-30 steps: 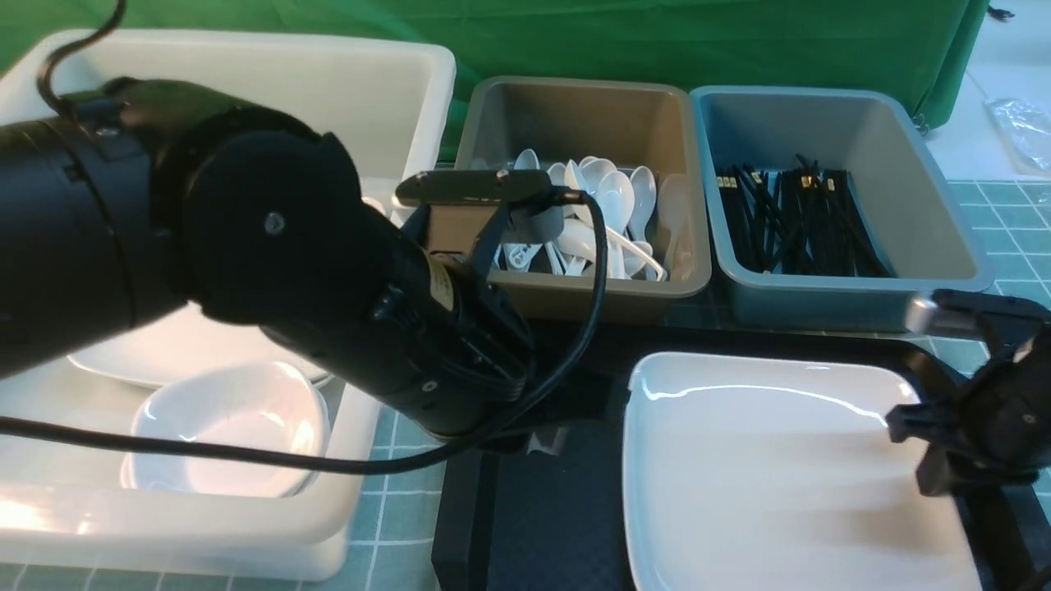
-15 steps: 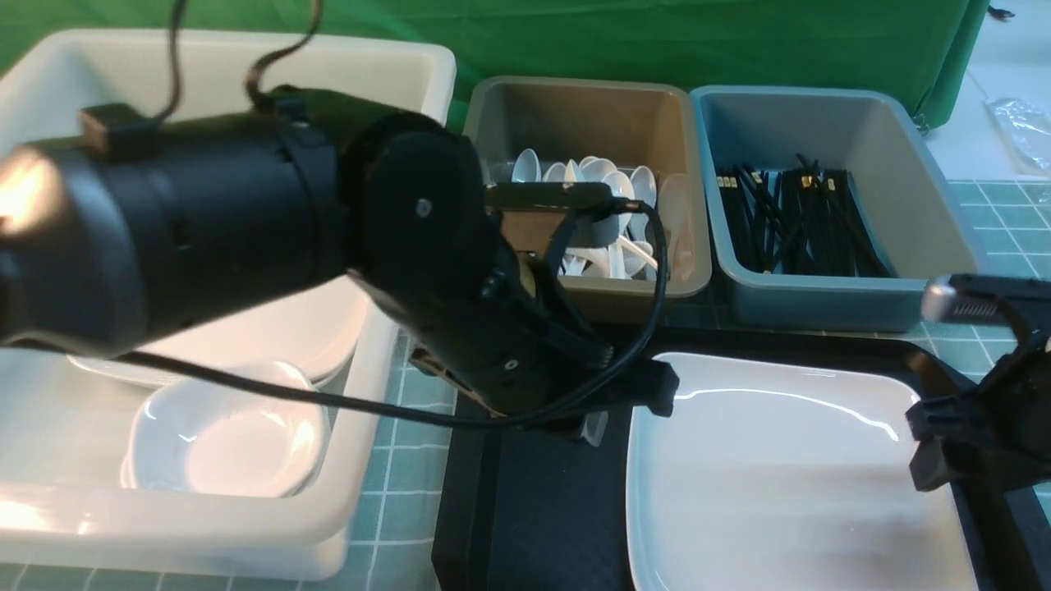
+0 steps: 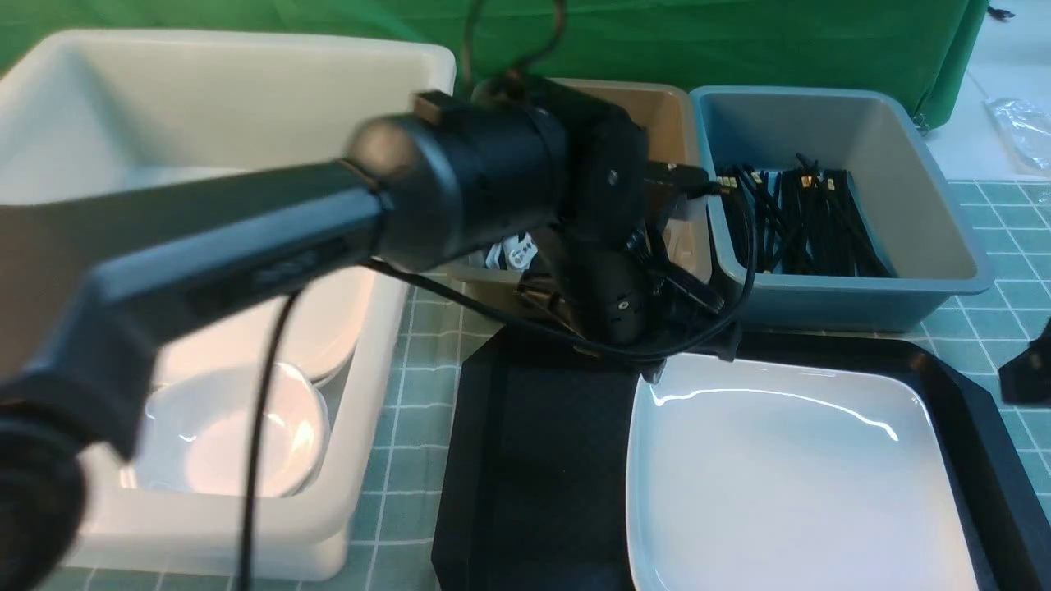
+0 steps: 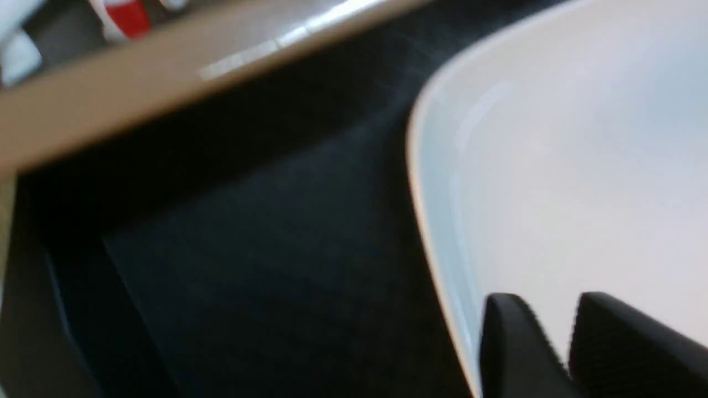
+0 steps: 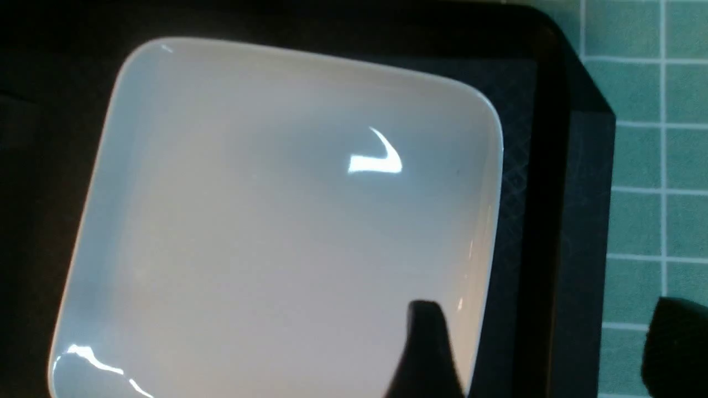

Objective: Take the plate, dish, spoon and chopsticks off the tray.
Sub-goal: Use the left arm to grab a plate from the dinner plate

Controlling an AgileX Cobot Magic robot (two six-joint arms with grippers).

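One plate (image 3: 788, 484), near tray's (image 3: 534, 460) right rim

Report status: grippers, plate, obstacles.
Left gripper slightly open, over plate edge. Right gripper open, empty. Only plate seen on tray. Nothing blocking.

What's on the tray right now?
Only the plate shows on the tray, on its right part; the left part looks bare. The left arm covers part of the tray's far edge, so anything there is hidden.
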